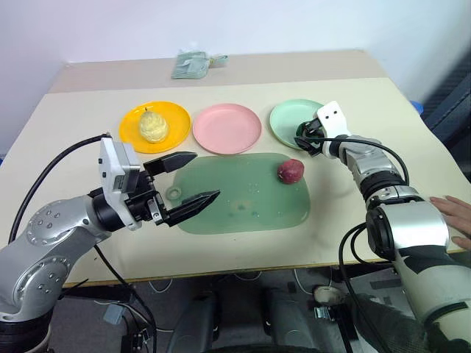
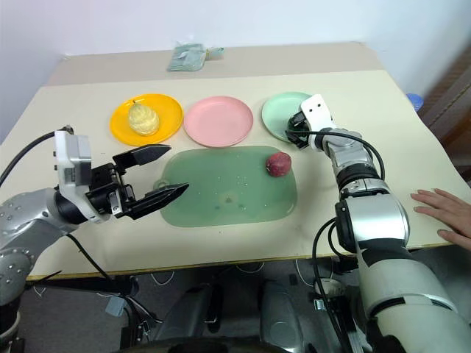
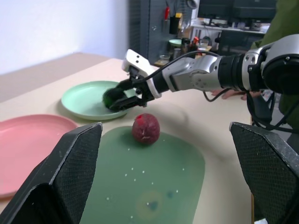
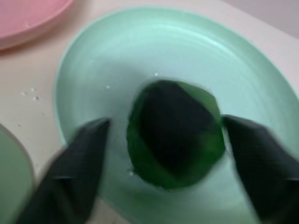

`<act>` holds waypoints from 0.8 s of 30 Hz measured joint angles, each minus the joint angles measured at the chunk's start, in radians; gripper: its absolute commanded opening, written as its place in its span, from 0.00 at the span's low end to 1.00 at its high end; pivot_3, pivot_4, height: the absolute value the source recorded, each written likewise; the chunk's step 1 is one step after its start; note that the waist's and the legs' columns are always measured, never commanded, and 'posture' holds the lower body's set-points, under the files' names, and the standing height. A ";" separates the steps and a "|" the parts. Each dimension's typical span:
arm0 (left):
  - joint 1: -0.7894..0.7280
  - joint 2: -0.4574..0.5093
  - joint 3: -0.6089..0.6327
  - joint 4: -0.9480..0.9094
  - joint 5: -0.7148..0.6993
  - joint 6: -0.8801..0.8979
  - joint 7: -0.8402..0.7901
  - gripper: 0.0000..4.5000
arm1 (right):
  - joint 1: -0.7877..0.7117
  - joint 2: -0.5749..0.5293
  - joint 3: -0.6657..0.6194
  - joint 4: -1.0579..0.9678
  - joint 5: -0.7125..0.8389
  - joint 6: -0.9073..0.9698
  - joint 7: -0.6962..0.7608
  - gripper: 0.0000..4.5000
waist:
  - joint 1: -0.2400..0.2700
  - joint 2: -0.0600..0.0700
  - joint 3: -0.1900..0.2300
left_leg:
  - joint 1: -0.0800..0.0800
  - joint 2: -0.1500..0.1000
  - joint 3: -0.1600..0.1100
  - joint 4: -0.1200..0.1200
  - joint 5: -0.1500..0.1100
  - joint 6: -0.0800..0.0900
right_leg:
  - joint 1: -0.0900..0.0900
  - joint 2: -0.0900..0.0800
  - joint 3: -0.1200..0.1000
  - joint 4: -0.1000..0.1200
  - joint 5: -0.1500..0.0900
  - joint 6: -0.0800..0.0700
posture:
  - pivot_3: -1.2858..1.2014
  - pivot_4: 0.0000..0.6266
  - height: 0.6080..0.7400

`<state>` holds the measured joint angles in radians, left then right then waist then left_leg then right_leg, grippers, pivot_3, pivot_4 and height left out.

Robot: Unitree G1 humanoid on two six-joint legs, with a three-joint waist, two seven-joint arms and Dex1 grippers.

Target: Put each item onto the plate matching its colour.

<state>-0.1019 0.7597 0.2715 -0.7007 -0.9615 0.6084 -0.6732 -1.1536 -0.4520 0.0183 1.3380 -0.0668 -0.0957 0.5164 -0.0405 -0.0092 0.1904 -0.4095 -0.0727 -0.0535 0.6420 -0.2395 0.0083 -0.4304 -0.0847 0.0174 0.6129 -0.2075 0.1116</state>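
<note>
A green ball with a black patch lies on the mint green plate at the back right. My right gripper is open, one finger on each side of the ball with small gaps. The dark red fruit rests on the right end of the translucent green mat. The pale yellow pear stands on the yellow-orange plate. The pink plate between them holds nothing. My left gripper hovers open and empty over the mat's left end.
A person's hand lies flat on the table's right edge, close to my right arm. A folded greenish packet sits at the table's far edge. Cables hang below the front edge.
</note>
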 measured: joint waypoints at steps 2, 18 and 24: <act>0.028 0.007 0.009 -0.012 -0.008 -0.001 -0.011 1.00 | -0.011 -0.002 -0.017 0.000 0.004 -0.006 0.020 0.99 | -0.001 0.000 0.000 | 0.000 0.000 0.000 0.000 0.000 0.000 | 0.000 0.000 0.000 0.000 0.000 0.000 | 0.52 0.24 1.00; 0.233 0.046 0.026 0.028 0.104 -0.094 -0.242 1.00 | 0.357 -0.107 -0.105 -0.738 0.253 0.411 0.475 0.99 | 0.014 0.002 0.000 | 0.001 0.001 -0.001 0.001 -0.001 0.001 | 0.001 -0.002 0.000 0.000 -0.002 -0.003 | 0.52 0.24 1.00; 0.206 0.048 0.026 0.034 0.105 -0.093 -0.258 1.00 | 0.450 -0.116 -0.075 -0.943 0.293 0.599 0.496 0.99 | 0.025 0.002 0.000 | 0.001 0.001 0.000 0.002 -0.001 0.001 | 0.001 -0.003 0.000 0.000 -0.002 -0.003 | 0.52 0.24 1.00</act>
<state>0.1038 0.8073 0.2978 -0.6669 -0.8568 0.5158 -0.9312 -0.7041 -0.5685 -0.0571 0.3945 0.2264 0.5028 1.0120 -0.0152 -0.0073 0.1904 -0.4085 -0.0720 -0.0538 0.6436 -0.2403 0.0093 -0.4289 -0.0876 0.0171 0.6129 -0.2092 0.1088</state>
